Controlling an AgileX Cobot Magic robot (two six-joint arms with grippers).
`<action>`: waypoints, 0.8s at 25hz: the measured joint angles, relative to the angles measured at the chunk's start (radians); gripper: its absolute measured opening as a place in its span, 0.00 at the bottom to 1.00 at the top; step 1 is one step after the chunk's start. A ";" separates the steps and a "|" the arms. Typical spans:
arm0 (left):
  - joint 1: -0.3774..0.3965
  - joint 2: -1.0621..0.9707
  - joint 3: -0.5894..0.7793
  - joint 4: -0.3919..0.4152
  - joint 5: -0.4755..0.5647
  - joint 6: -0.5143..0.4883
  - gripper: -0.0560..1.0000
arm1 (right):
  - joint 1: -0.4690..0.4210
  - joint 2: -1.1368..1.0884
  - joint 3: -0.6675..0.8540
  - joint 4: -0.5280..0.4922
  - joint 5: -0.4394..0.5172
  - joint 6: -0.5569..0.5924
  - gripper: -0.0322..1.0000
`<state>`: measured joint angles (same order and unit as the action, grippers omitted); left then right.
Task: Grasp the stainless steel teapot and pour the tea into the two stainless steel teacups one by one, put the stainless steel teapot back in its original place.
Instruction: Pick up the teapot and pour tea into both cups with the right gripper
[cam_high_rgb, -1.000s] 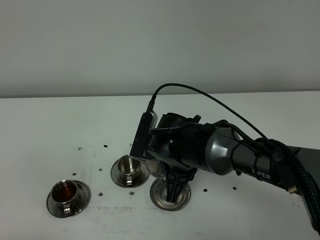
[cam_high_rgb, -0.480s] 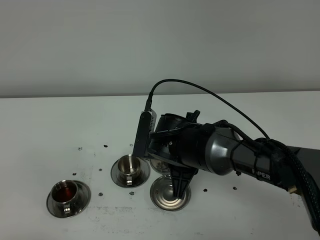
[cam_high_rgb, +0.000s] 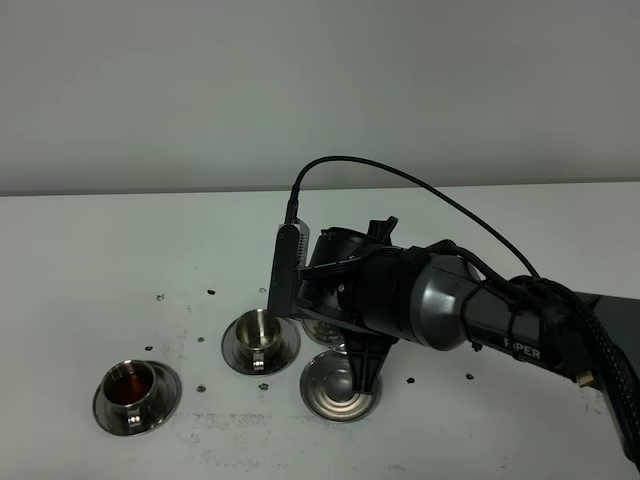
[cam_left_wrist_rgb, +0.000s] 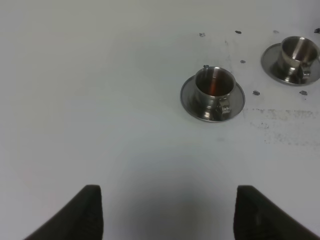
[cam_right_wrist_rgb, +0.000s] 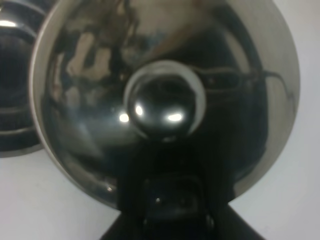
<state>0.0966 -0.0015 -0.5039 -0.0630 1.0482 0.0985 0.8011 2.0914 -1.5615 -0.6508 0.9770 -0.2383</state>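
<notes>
The left claw (cam_left_wrist_rgb: 167, 215) hangs over bare white tabletop (cam_high_rgb: 100, 250), its two dark fingertips spread wide and gripping nothing. The tea-filled teacup (cam_high_rgb: 134, 387) stands on its saucer nearest the front edge, red-brown liquid showing inside. To the right of that teacup, about as far forward, a round steel tray (cam_high_rgb: 330, 395) lies flat with nothing standing on it. Behind and to the right of the tea-filled teacup, between it and the tray, sits the second teacup (cam_high_rgb: 259, 334) on its own saucer, and its inside shows only bare steel. The right claw (cam_high_rgb: 358, 365) is clenched on the stainless steel teapot (cam_right_wrist_rgb: 165, 105), which hangs clear of the tabletop, to the right of the tea-filled teacup, just beyond the second teacup and above the tray's far rim. The right wrist view is filled with its domed lid and round knob. From the high camera the black arm hides most of the pot.
</notes>
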 joint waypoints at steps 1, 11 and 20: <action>0.000 0.000 0.000 0.000 0.000 0.000 0.63 | 0.000 0.000 0.000 -0.001 0.000 -0.001 0.23; 0.000 0.000 0.000 0.000 0.000 0.000 0.63 | 0.003 0.006 0.000 -0.034 0.000 -0.029 0.23; 0.000 0.000 0.000 0.000 0.000 0.000 0.63 | 0.009 0.014 0.000 -0.046 -0.006 -0.037 0.23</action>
<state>0.0966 -0.0015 -0.5039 -0.0630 1.0482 0.0985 0.8105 2.1056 -1.5615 -0.6966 0.9708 -0.2755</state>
